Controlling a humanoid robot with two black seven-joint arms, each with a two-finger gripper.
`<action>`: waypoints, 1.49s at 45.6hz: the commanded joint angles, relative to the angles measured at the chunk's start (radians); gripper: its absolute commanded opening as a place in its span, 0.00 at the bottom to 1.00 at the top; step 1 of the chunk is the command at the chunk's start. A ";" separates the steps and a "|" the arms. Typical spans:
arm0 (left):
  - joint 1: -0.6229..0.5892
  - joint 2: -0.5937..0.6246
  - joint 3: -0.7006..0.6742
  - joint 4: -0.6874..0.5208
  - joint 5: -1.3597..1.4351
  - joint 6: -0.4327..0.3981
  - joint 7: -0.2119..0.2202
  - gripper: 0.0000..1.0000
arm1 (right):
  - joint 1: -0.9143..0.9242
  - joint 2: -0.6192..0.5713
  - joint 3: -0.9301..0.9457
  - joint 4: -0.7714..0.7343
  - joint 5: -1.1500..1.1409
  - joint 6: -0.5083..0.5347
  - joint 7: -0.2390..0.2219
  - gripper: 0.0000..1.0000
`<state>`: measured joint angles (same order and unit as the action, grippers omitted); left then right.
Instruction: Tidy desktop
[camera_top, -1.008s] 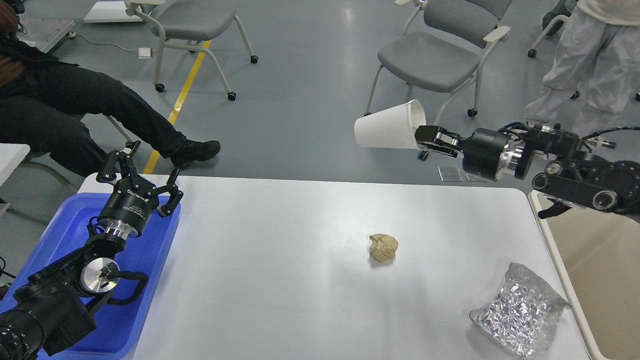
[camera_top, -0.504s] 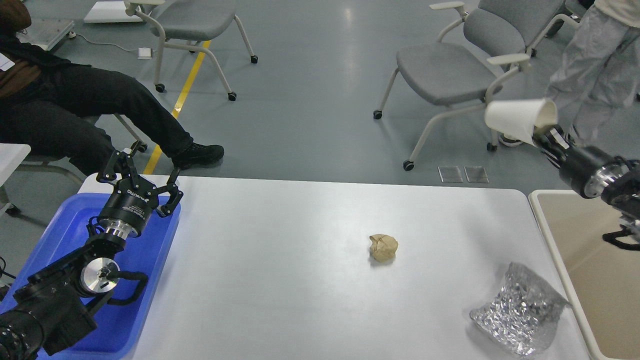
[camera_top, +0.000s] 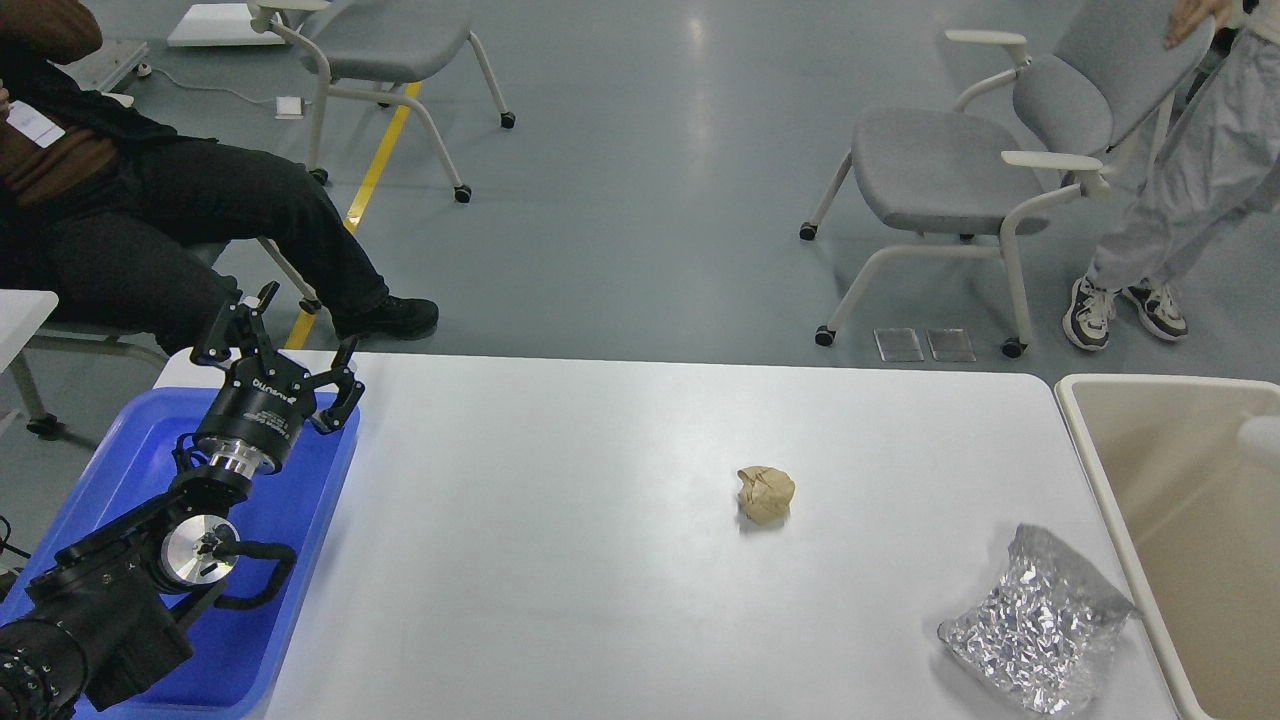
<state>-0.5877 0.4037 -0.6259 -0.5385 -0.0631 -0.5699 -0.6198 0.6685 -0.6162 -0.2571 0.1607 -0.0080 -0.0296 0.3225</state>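
Note:
The white desktop (camera_top: 560, 540) holds a crumpled brown paper ball (camera_top: 766, 494) right of its middle and a crumpled silver foil bag (camera_top: 1035, 635) near its front right corner. My left gripper (camera_top: 295, 325) is open and empty, pointing level above the far right corner of the blue tray (camera_top: 130, 440), far from both items. My right arm and gripper are out of view. A pale blurred shape (camera_top: 1262, 440) shows at the right edge over the beige tub (camera_top: 1170, 520); I cannot tell what it is.
The blue tray sits on the table's left end and the beige tub off its right edge. A seated person (camera_top: 150, 210) is at the far left. Grey chairs (camera_top: 950, 170) and a standing person (camera_top: 1190, 190) are beyond the table.
My right arm, holding a white paper cup, swung right and left the view. The grey chair behind the table shifted right. My left arm stayed put.

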 joint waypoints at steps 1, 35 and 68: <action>0.000 0.000 0.000 0.000 0.000 0.001 0.000 0.98 | -0.081 0.016 0.052 -0.049 0.029 -0.004 -0.206 0.00; 0.000 0.000 0.000 0.000 0.000 0.001 0.000 0.98 | -0.072 0.200 0.052 -0.200 0.013 -0.104 -0.209 1.00; 0.000 0.000 0.000 0.000 0.000 -0.001 0.000 0.98 | 0.054 0.233 0.052 -0.196 0.014 -0.096 -0.209 1.00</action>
<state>-0.5875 0.4035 -0.6259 -0.5384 -0.0630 -0.5702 -0.6198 0.6599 -0.3878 -0.2042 -0.0359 0.0061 -0.1261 0.1122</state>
